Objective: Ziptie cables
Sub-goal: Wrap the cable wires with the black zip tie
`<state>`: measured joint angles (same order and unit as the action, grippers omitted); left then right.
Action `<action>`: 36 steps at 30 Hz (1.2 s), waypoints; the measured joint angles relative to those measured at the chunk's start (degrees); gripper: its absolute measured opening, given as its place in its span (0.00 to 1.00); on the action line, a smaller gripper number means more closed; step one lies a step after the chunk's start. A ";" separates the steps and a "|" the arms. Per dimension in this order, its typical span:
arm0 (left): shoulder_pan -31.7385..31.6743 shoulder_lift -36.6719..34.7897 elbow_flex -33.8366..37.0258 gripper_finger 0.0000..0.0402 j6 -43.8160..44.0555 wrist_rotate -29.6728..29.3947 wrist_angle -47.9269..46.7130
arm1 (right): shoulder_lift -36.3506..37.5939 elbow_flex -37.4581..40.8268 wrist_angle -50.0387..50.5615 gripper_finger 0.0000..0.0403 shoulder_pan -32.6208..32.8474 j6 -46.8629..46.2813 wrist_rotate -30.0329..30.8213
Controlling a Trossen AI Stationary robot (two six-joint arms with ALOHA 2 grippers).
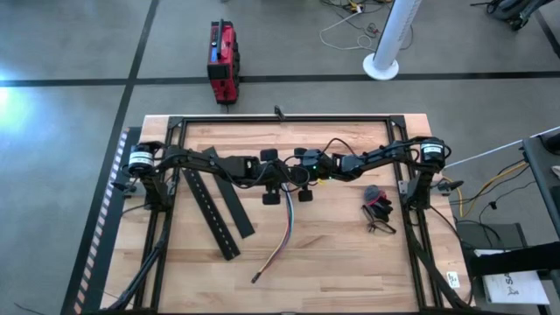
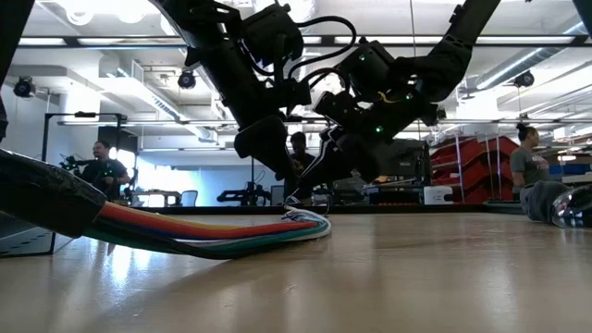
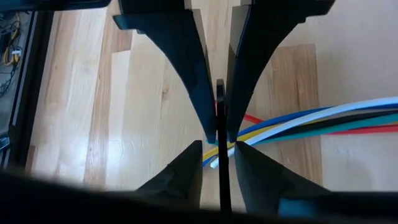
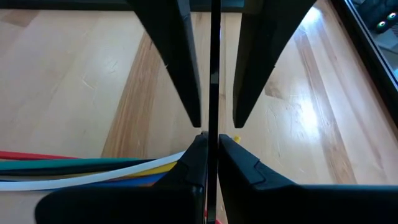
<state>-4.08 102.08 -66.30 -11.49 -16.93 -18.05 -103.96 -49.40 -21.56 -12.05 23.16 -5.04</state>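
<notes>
The cables point(image 1: 282, 236) are a bundle of coloured wires lying flat on the table, also seen in the low view point(image 2: 203, 231). Their far end point(image 2: 310, 222) lies under both grippers, which meet tip to tip at the table's middle. A thin black zip tie point(image 4: 213, 62) runs straight between the two grippers just above that end point(image 3: 221, 180). My right gripper point(image 4: 213, 135) point(image 1: 298, 178) is shut on the tie. My left gripper point(image 3: 219, 148) point(image 1: 279, 178) is narrowly open, one finger on each side of the tie. My right gripper pinches the zip tie point(image 4: 213, 124) between its two fingertips. It comes slanting down from the table's right, with the strip running lengthwise between the fingers toward the left gripper. The strip is lifted clear, just above the cables' end. Whether my left gripper touches the strip, I cannot tell.
Two long black bars, one slotted, lie on the table's left half. A small tangle of dark wire with a red-black clip point(image 1: 378, 210) lies to the right. A black frame point(image 1: 280, 118) borders the table. A red case point(image 1: 223, 61) stands on the floor beyond. People point(image 2: 104, 166) are in the room behind.
</notes>
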 joint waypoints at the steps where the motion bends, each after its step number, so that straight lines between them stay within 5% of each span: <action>1: 0.00 0.00 0.00 0.22 0.00 0.00 -0.04 | 0.00 -0.07 -0.05 0.02 0.00 0.00 -0.02; 11: 0.00 0.00 0.02 0.27 0.17 0.00 -0.54 | -0.02 -0.21 0.28 0.02 0.02 -0.59 -1.42; 25: 0.02 0.00 0.04 0.02 0.29 0.11 -1.46 | -0.02 -0.23 0.30 0.02 0.02 -0.68 -1.44; 36: 0.04 -1.53 0.09 0.00 3.68 0.24 -4.95 | 0.46 -0.35 3.46 0.02 0.02 -1.59 -1.46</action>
<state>-4.03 100.55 -66.22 -7.80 -16.69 -23.00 -103.50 -49.75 -18.10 -12.03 21.57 -6.50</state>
